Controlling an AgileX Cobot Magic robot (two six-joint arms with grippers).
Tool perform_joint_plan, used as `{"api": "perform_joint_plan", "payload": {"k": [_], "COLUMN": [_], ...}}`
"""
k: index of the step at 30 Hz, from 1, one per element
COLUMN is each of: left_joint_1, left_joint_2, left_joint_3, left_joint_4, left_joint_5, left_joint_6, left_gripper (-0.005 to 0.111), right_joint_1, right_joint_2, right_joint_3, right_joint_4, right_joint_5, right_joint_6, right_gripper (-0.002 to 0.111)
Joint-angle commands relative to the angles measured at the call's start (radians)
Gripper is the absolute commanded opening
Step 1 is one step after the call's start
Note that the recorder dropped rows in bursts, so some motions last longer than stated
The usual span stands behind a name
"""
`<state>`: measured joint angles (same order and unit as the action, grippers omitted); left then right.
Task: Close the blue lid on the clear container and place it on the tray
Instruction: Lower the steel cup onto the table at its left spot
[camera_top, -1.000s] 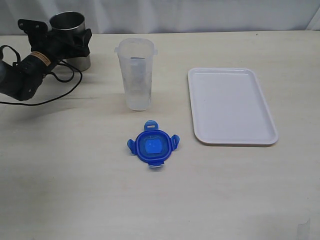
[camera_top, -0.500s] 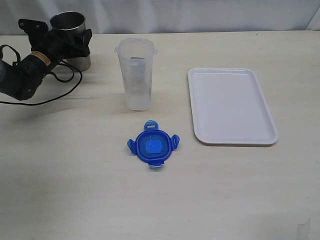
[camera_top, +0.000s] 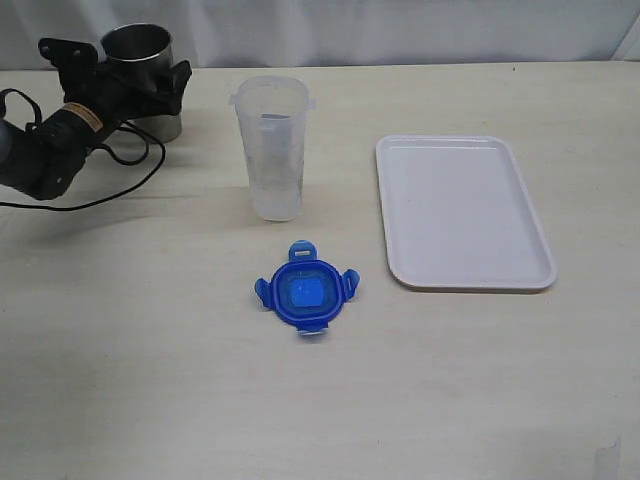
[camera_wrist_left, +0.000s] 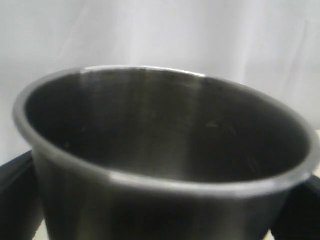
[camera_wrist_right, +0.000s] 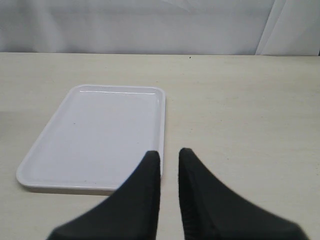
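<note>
The blue lid (camera_top: 305, 291) lies flat on the table, flaps spread, in front of the clear container (camera_top: 272, 150), which stands upright and uncovered. To the right lies the white tray (camera_top: 463, 210), bare; the right wrist view shows it too (camera_wrist_right: 100, 130). My left gripper (camera_top: 125, 66) is at the far back left, its jaws straddling a steel cup (camera_top: 137, 45) that fills the left wrist view (camera_wrist_left: 165, 150); a black finger (camera_wrist_left: 15, 195) shows at either edge. My right gripper (camera_wrist_right: 170, 155) hovers well back from the tray, fingers almost together, holding nothing. It is outside the exterior view.
A black cable (camera_top: 120, 180) trails from the left arm across the table beside the steel cup. A white curtain backs the table's far edge.
The left gripper's finger on the right side of the steel cup has shifted slightly outward. Lid, container and tray have not moved.
</note>
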<state>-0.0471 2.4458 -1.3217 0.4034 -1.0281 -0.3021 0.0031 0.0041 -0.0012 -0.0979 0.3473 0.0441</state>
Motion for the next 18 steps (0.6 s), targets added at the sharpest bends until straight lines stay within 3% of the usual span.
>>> {"api": "perform_joint_plan", "payload": {"k": [1, 5, 18], "left_joint_1": [0.002, 0.002, 0.002], "left_joint_2": [-0.009, -0.009, -0.009], "left_joint_3": [-0.007, -0.005, 0.005], "left_joint_4": [0.002, 0.004, 0.057], "left_joint_5": [0.009, 0.069, 0.069], "left_joint_6": [-0.008, -0.008, -0.008], "left_gripper": [0.097, 0.097, 0.097], "right_joint_1": [0.0, 0.0, 0.0], "right_joint_2": [-0.004, -0.004, -0.004], "right_joint_3": [0.001, 0.001, 0.001], "right_joint_4": [0.008, 0.008, 0.008], "right_joint_5": [-0.002, -0.002, -0.002], "right_joint_6": [0.0, 0.0, 0.0], "right_gripper": [0.014, 0.014, 0.014]}}
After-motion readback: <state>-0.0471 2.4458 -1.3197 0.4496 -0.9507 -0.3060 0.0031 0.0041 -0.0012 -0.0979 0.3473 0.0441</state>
